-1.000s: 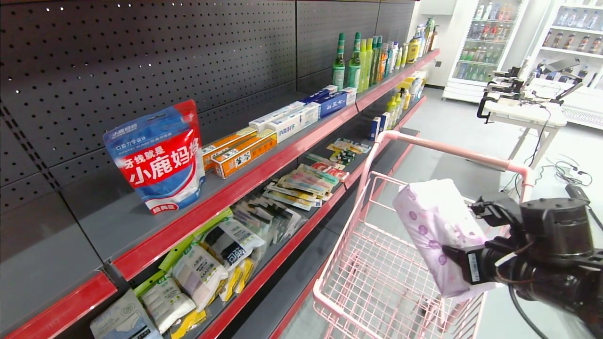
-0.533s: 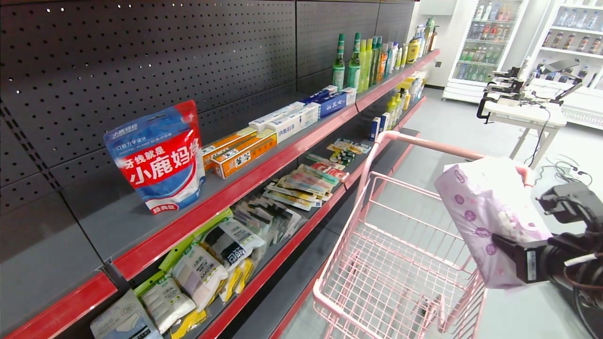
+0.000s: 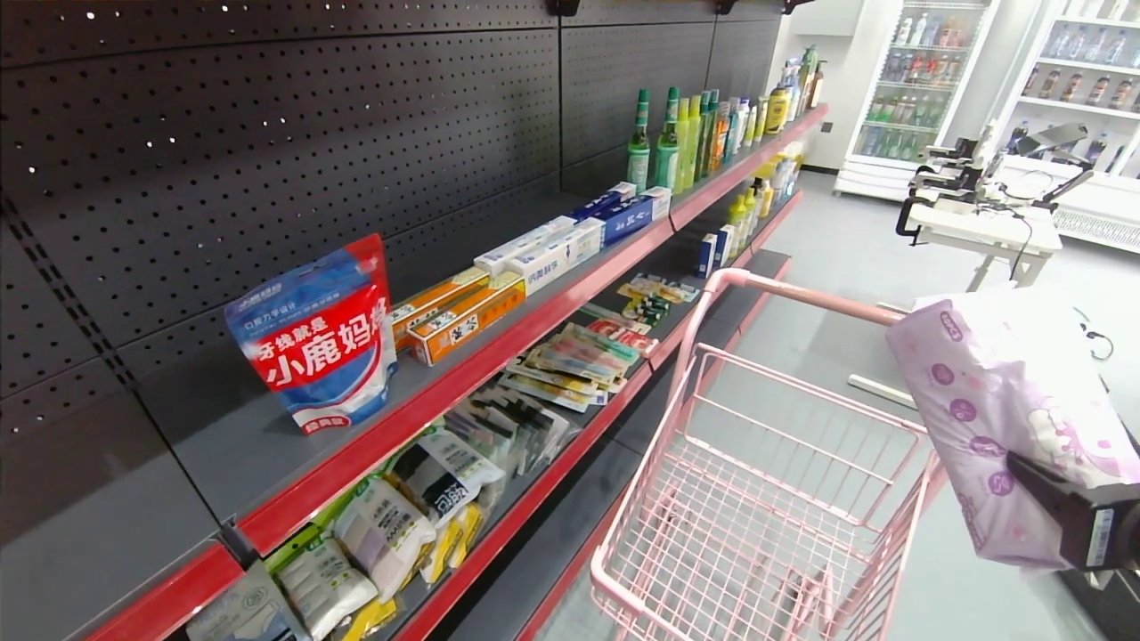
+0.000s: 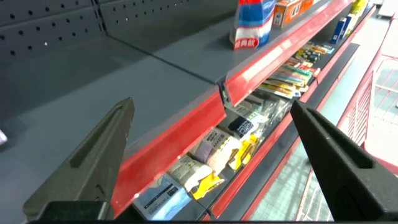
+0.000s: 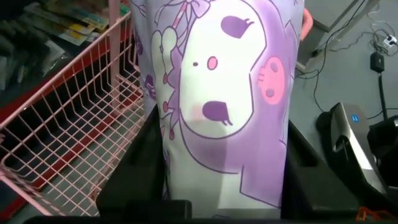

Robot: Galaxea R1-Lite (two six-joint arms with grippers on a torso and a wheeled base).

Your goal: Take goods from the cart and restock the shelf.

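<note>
1. My right claw [image 5: 221, 177] is clamped on the soft, purple-printed white pack [image 3: 1006, 418], held roughly upright by the right rim of the pink wire cart [image 3: 784, 298].
2. The grey, red-edged shelf [image 3: 223, 427] lies leftward across the cart (my left claw [image 4: 211, 146], spread wide and empty, is nearer).

Right tool [image 3: 1073, 530] cropped, base of purple pack [image 3: 1006, 418] hidden, cart [image 3: 802, 294] cropped
</note>
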